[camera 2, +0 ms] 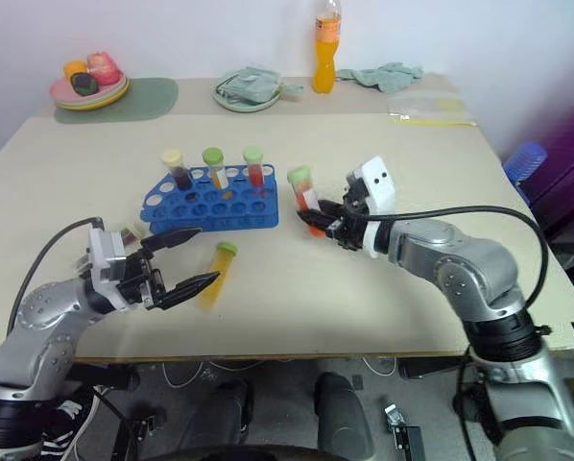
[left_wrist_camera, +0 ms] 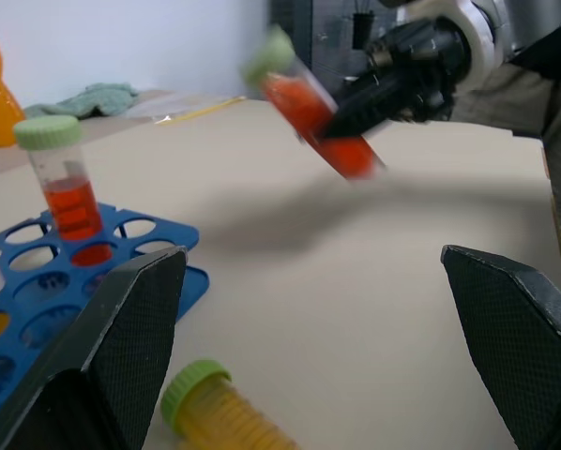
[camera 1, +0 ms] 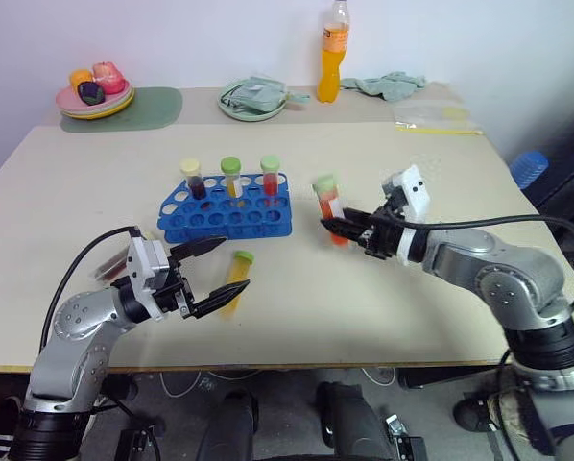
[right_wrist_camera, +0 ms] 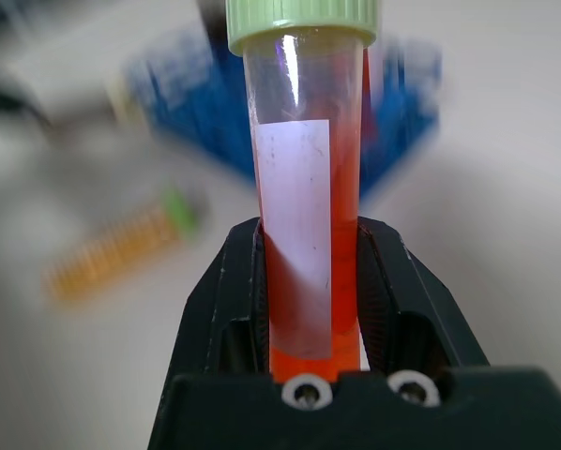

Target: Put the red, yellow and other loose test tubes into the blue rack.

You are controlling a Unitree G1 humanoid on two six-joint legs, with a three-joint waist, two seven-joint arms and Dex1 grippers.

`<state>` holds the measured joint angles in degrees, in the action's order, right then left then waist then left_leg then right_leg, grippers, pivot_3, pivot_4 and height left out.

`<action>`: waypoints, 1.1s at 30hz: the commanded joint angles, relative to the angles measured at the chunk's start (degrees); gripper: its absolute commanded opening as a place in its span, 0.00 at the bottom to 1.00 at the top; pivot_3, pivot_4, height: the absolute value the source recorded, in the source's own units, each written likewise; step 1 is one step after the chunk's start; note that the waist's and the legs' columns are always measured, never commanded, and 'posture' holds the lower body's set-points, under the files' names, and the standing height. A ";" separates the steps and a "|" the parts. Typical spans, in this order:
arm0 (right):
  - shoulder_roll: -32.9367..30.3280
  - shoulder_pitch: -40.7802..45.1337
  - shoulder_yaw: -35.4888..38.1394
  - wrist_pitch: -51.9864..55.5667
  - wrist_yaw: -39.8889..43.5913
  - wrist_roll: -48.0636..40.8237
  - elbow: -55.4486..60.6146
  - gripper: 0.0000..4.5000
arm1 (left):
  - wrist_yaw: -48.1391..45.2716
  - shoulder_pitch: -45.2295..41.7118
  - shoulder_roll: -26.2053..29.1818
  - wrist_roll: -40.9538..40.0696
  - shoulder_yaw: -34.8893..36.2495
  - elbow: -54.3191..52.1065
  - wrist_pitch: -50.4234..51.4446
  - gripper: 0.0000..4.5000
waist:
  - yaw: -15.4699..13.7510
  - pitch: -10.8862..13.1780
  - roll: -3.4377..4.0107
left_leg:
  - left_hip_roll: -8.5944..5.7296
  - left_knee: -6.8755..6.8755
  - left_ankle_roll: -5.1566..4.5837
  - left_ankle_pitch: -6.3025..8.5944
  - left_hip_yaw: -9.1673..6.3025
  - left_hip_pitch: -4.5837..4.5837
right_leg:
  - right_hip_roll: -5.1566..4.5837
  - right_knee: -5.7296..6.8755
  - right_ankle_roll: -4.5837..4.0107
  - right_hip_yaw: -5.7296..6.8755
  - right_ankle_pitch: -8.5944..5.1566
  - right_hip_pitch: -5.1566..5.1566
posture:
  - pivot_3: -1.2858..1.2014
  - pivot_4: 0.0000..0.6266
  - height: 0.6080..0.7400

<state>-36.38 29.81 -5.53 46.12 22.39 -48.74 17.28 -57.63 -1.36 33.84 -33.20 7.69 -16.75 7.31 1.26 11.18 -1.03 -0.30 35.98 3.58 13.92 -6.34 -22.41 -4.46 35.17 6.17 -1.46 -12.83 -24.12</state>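
Carrying the red tube (camera 1: 331,206) clamped in the right gripper (camera 1: 348,228), just right of the blue rack (camera 1: 227,216); next it needs an empty hole. Yellow tube (camera 1: 236,280) lies on the table below the left gripper's (camera 1: 218,274) spread fingers.

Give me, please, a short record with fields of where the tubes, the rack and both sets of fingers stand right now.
blue rack: on the table, three capped tubes standing in its back row
red tube: clamped in the right gripper, lifted, to the right of the rack
yellow tube: lying on the table in front of the rack
left gripper: fingers open, beside the yellow tube, holding nothing
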 commanded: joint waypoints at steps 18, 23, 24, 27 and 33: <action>35.04 9.13 -6.18 -56.27 -3.63 39.77 -43.18 0.18 | 1.58 -2.90 6.32 4.85 7.33 8.42 -1.24 1.00 | 1.31 0.00 0.00 | 0.00 -0.12 0.02 -0.01 -0.05 0.02 | 0.05 0.09 -0.25 -0.01 0.16 -0.11 | 0.52 0.24 1.00; 37.91 9.14 -5.53 -59.19 -3.22 41.25 -47.91 0.18 | 2.28 -1.45 6.00 5.16 8.36 8.19 -2.56 1.00 | 1.35 0.01 0.02 | 0.01 -0.14 0.02 -0.01 -0.05 0.03 | 0.05 0.11 -0.25 -0.02 0.16 -0.13 | 0.52 0.24 1.00; 38.60 9.17 -6.04 -60.25 -2.96 42.06 -48.98 0.18 | 2.45 -1.17 6.00 5.39 8.44 8.15 -2.77 1.00 | 1.38 0.01 0.02 | 0.01 -0.15 0.02 -0.02 -0.05 0.04 | 0.05 0.12 -0.24 -0.02 0.17 -0.13 | 0.52 0.24 1.00; 40.28 9.60 -6.26 -62.38 -3.14 43.60 -51.40 0.18 | 2.51 -0.43 5.96 5.42 8.81 7.89 -3.63 1.00 | 1.40 0.01 0.01 | 0.01 -0.21 0.02 -0.02 -0.05 0.09 | 0.06 0.16 -0.24 -0.03 0.16 -0.14 | 0.52 0.24 1.00; 42.53 9.97 -5.65 -63.58 -2.61 44.35 -53.12 0.18 | 2.75 -0.35 6.78 5.05 8.93 7.12 -2.80 1.00 | 1.39 0.01 0.01 | 0.01 -0.22 0.04 -0.03 -0.05 0.10 | 0.06 0.17 -0.25 -0.04 0.16 -0.13 | 0.52 0.24 1.00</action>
<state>4.55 38.81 -11.18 -16.17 19.32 -4.70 -36.18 -54.94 -1.81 39.54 -27.96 14.85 -7.41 4.84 2.65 11.18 -1.02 -0.29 35.76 3.62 13.90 -6.39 -22.30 -4.40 35.34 5.93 -1.50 -12.66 -24.25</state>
